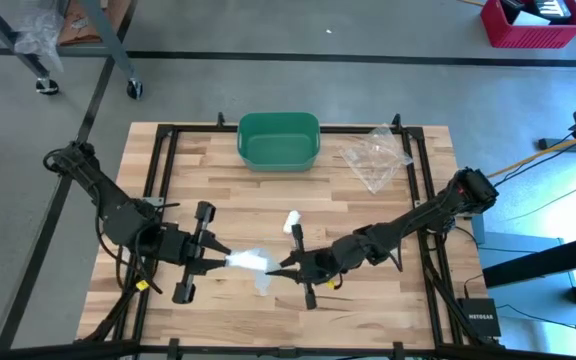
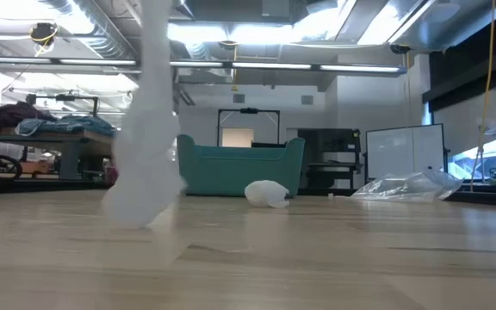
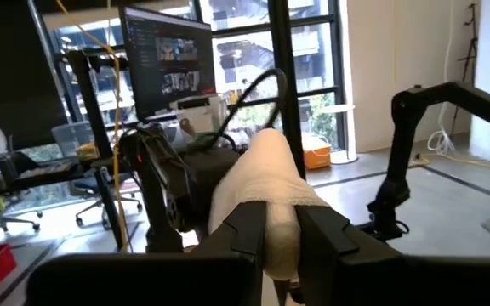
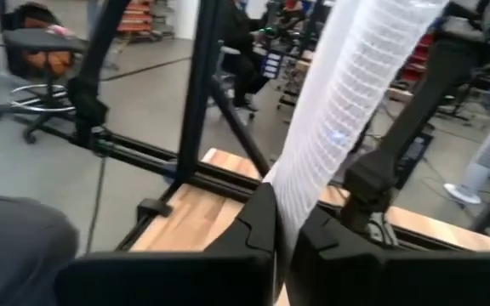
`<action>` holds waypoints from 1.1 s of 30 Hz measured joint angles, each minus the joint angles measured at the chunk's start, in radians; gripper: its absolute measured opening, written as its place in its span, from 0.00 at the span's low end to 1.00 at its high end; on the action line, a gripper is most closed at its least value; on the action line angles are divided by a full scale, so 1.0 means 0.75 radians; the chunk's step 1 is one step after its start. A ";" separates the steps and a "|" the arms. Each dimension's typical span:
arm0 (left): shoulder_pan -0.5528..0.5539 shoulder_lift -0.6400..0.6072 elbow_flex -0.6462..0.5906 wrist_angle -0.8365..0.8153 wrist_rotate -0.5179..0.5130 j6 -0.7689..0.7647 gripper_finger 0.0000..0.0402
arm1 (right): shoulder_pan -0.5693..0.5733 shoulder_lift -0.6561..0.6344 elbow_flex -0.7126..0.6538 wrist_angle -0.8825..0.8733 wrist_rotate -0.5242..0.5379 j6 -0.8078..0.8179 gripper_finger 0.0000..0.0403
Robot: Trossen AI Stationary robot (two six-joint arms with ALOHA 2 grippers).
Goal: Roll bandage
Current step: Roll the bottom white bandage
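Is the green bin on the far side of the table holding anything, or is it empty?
Empty: the high view looks straight into the green bin and shows only its bare green floor.

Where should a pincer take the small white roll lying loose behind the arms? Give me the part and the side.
Grip the small white roll across its middle, coming straight down from above. It lies flat on the table, a short lump longer than wide, with bare wood along both long sides. The right pincer is nearest, but it is shut on the bandage.
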 joint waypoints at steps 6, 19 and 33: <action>0.003 -0.001 0.000 0.102 -0.100 0.120 0.08 | 0.016 -0.028 0.037 -0.099 -0.044 0.101 0.04; -0.008 -0.001 0.000 -0.193 -0.119 -0.058 0.08 | -0.006 -0.031 0.381 -0.675 0.150 0.136 0.32; -0.009 -0.020 0.001 -0.178 -0.124 -0.002 0.08 | 0.017 -0.030 0.454 -1.370 0.117 0.452 0.47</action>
